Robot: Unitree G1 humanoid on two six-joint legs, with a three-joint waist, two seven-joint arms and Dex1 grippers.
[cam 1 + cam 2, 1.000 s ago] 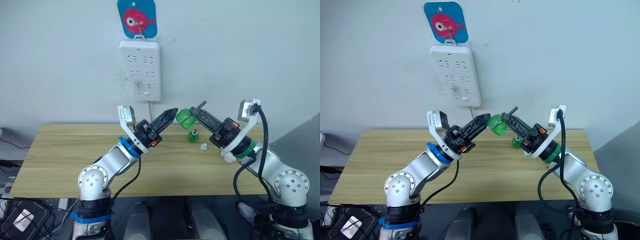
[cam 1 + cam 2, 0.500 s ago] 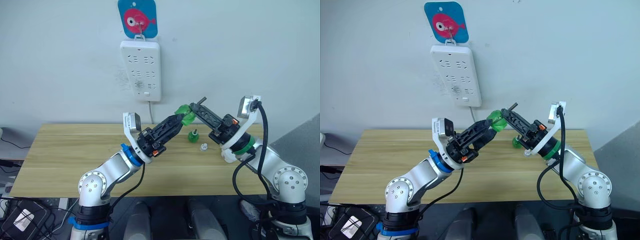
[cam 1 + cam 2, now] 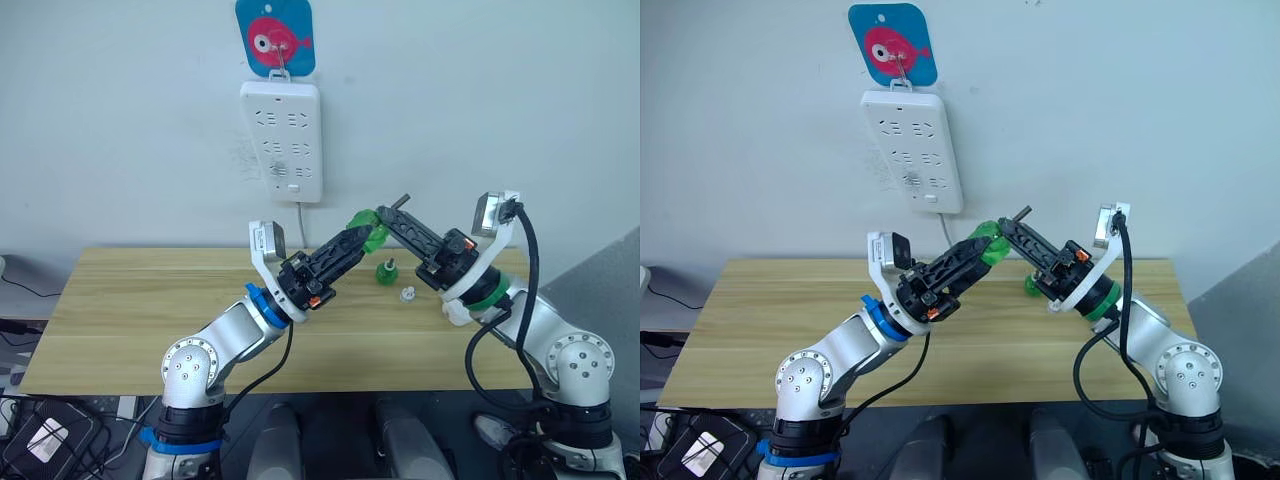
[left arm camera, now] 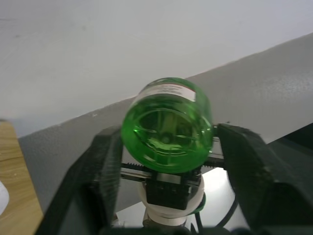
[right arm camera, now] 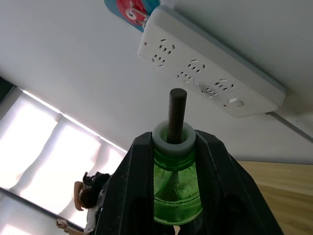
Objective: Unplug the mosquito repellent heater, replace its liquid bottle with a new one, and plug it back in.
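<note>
My right gripper (image 5: 173, 144) is shut on the neck of a translucent green bottle (image 3: 364, 224), whose dark wick stem (image 5: 176, 105) points up toward the wall. The bottle hangs in the air above the far side of the table. My left gripper (image 4: 171, 132) is open, and its fingers (image 4: 105, 161) stand close on either side of the bottle's base (image 4: 166, 128). A second green bottle (image 3: 385, 270) stands on the table beside a small white cap (image 3: 407, 294). I cannot tell which bottle is the new one. The mosquito repellent heater is partly hidden behind my right wrist.
A long white power strip (image 3: 281, 140) hangs on the wall under a blue fish hook (image 3: 274, 35), its cord dropping behind the wooden table (image 3: 130, 300). A person (image 5: 90, 196) shows far off in the right wrist view.
My left gripper has risen and reached right until its fingers flank the bottle's base. The right gripper has lifted the bottle slightly and kept its hold.
</note>
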